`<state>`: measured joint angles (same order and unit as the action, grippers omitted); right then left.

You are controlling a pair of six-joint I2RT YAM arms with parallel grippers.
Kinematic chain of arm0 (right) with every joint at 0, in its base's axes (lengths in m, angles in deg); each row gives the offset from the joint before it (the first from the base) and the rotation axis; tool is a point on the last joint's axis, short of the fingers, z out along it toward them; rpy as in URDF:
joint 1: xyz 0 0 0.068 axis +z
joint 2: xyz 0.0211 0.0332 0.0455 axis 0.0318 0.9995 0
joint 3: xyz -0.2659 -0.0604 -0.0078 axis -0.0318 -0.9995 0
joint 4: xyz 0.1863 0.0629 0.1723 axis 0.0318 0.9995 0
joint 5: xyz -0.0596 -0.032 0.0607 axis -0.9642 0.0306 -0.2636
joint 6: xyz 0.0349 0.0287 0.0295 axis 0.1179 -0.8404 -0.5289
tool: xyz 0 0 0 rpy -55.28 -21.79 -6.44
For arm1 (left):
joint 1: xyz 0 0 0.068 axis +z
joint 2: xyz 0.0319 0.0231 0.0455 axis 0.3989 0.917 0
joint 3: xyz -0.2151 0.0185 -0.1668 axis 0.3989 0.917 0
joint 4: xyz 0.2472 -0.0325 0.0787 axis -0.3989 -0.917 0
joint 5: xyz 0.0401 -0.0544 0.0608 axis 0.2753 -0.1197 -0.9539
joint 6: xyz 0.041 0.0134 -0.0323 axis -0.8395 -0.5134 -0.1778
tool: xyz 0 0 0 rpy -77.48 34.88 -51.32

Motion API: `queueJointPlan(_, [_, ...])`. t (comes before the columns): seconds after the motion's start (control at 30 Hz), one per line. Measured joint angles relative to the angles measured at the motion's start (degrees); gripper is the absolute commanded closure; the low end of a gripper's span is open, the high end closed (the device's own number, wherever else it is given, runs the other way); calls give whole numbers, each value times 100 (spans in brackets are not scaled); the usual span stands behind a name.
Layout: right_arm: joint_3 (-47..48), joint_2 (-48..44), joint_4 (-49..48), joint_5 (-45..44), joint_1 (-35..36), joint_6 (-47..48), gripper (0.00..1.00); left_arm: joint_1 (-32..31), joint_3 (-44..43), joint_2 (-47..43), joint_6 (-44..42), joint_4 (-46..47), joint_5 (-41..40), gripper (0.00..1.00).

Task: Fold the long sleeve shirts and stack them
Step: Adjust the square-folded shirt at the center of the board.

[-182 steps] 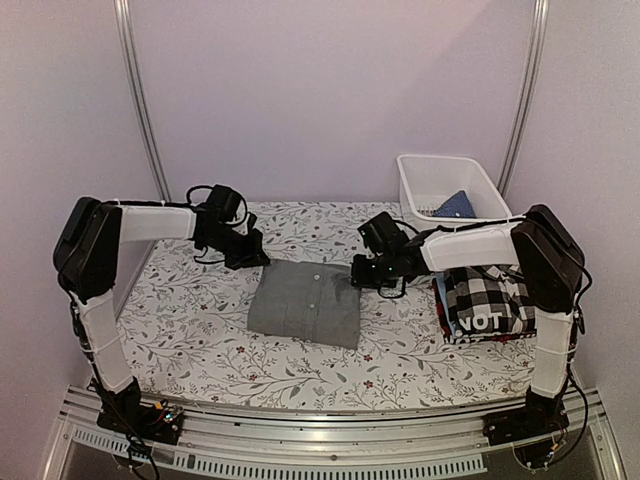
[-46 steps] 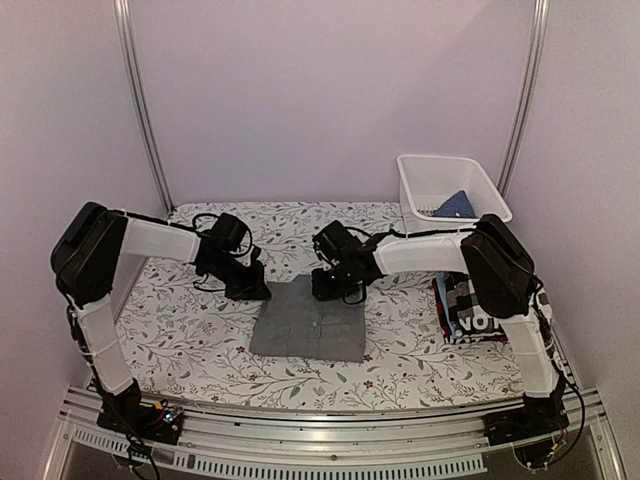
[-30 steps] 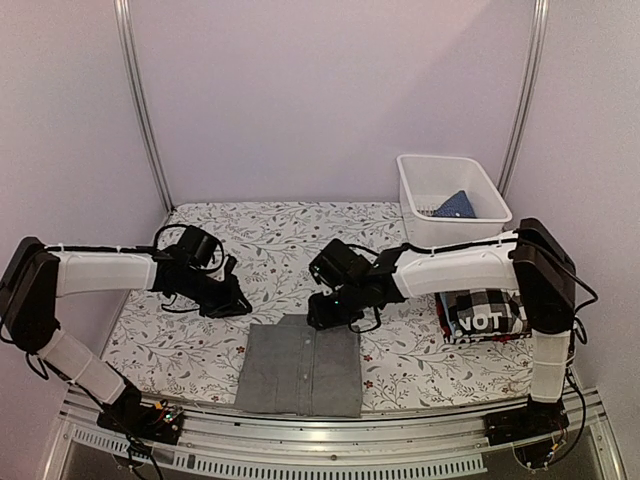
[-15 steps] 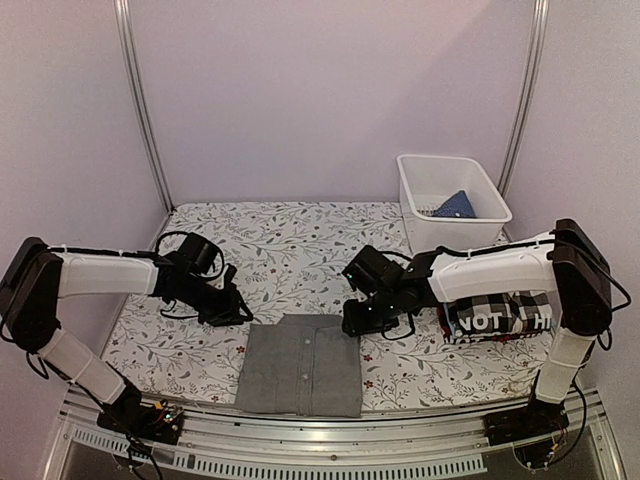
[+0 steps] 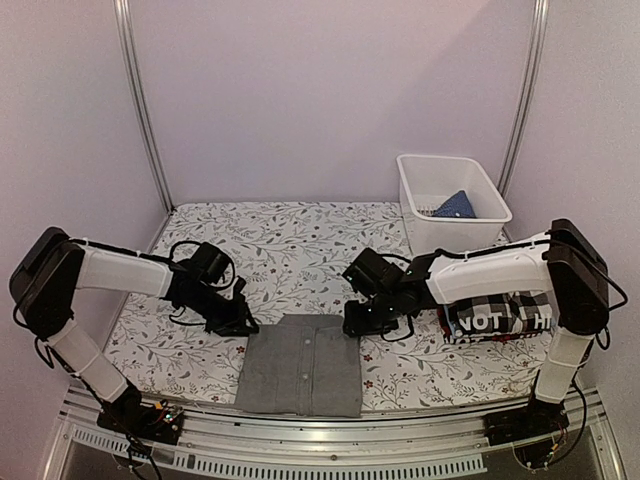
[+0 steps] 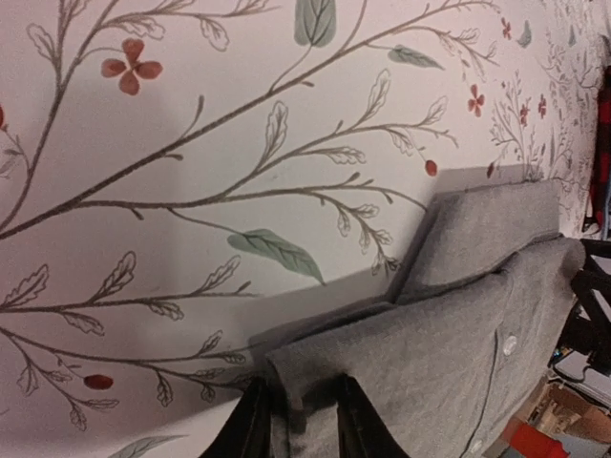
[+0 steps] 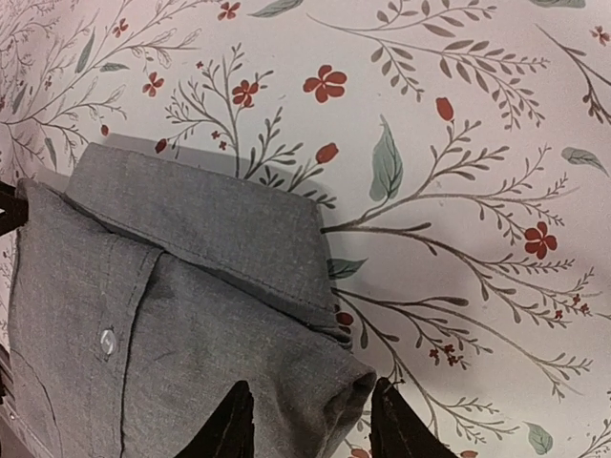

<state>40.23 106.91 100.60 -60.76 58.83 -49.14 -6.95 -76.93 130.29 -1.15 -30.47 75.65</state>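
**Top external view: grey shirt folded, move to the stack outstanding**

The grey shirt (image 5: 300,365) lies folded flat at the middle of the near edge of the table (image 5: 300,240), collar end toward the far edge. Your left claw (image 5: 240,325) and right claw (image 5: 358,322) sit at its two far corners, fingers parted astride the cloth. Whether either is biting, I cannot tell. The stack (image 5: 495,322) lies at the right edge, well apart from the grey shirt.

In my judgement, carrying comes next.
- Take every layer at each corner, not only the top one.
- Lift both corners level and together, or the fold may open.
- Set it square on the stack before you let go.
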Motion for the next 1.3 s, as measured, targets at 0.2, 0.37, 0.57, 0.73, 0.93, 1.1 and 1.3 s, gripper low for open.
queueJointPlan(0.2, [-85,111,-26,-28,-20,-37,73,-15,-17,52,17,35,9,96])
queueJointPlan(0.37, [-83,149,-57,-76,-28,-74,99,-33,-120,52,0,-9,-2,100])
queueJointPlan(0.57, [-61,131,-50,-256,-42,-83,100,-52,-350,-173,-52,-249,-76,100])
queueJointPlan(0.73, [-61,15,-79,-435,-136,-13,100,-46,-719,-332,-184,-396,-221,100])
queueJointPlan(0.93, [-68,-4,-448,-463,-490,79,100,179,-970,-114,-365,-380,-227,100])
queueJointPlan(1.1, [-61,-4,-785,-490,-664,214,100,398,-1344,420,-487,-267,-199,100])
queueJointPlan(1.3, [-9,-2,-1019,-581,-737,293,100,566,-1523,693,-531,-144,-140,100])
